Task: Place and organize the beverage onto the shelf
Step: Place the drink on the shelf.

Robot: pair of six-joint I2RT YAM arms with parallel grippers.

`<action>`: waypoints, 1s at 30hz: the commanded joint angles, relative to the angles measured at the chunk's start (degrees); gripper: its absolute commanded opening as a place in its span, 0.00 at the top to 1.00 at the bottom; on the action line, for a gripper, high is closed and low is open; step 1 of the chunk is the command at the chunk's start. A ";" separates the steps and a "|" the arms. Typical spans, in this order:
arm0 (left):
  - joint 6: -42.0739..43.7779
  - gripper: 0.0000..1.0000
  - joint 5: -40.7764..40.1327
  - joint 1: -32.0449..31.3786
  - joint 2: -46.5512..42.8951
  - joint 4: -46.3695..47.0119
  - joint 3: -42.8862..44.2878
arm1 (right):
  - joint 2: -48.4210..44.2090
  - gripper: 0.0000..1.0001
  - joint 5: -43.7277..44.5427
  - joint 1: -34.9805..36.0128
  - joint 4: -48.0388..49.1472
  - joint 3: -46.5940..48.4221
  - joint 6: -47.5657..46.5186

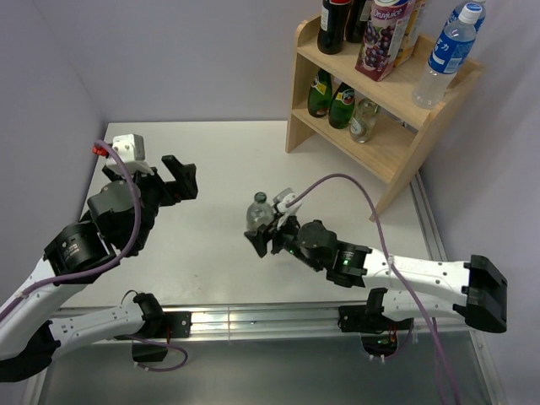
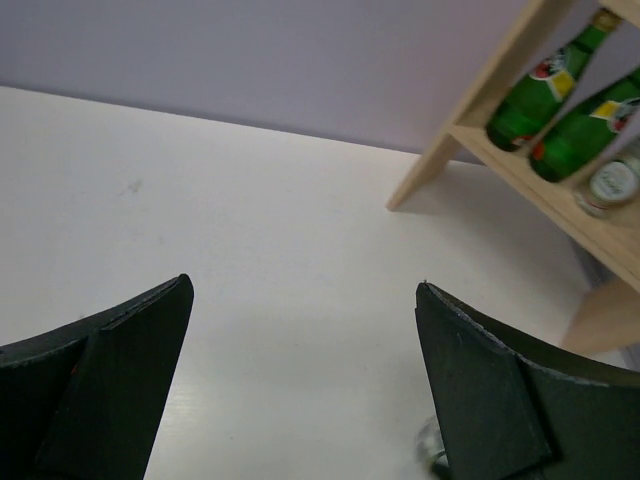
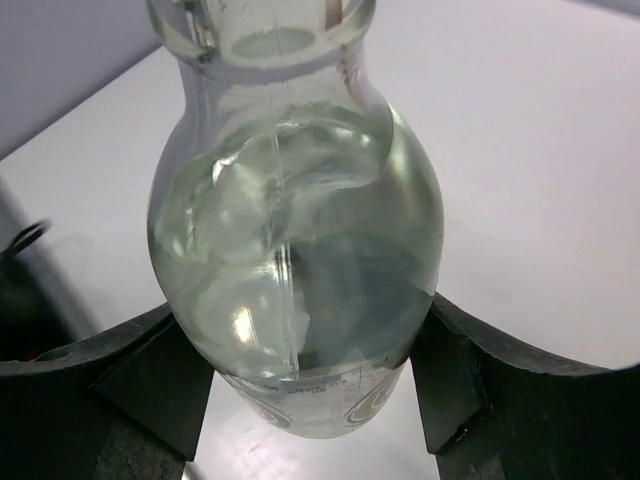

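Step in hand: carry the clear glass bottle (image 3: 300, 250) to the shelf (image 1: 384, 152).

1. Confirm the grip. The right hand (image 1: 267, 233) is closed partway on the bottle's rounded lower body, with one finger pressed against each side. The bottle is over the middle of the counter (image 1: 211, 160), well apart from the shelf. Its base is clear of the counter.
2. The glass is smooth and curved, so it may slip or turn between the fingers. Hold it upright and move it slowly.
3. Raise it enough to pass the front edge of the lower tier. Approach from the open front, clear of the side panel.
4. Aim for the free space on the lower tier beside the small clear bottle (image 1: 364, 120), which stands next to the two green bottles (image 1: 331, 94). Avoid knocking those already placed.
5. Release only once the base sits flat on the board.

The left hand (image 1: 181, 179) is spread fully open. It holds nothing, touches nothing, and hovers over the counter's left side
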 commanded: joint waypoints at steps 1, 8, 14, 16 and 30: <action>-2.08 0.01 -10.02 0.09 1.71 -4.97 1.41 | -6.80 1.00 19.68 -4.16 1.11 3.48 0.03; 1.08 0.01 -0.06 11.04 1.46 -1.56 -1.49 | -11.11 1.00 30.40 -17.34 -6.64 6.11 1.61; 2.84 0.00 8.86 19.51 3.04 -0.75 -3.95 | -10.41 1.00 40.94 -23.60 -6.56 10.41 -2.34; 2.84 0.00 10.18 19.52 2.86 -1.72 -5.01 | -9.27 1.00 43.15 -26.50 -4.12 11.21 -4.27; 3.37 0.01 16.95 19.78 -9.35 4.87 -23.29 | 3.03 1.00 50.45 -38.11 7.50 19.30 -14.38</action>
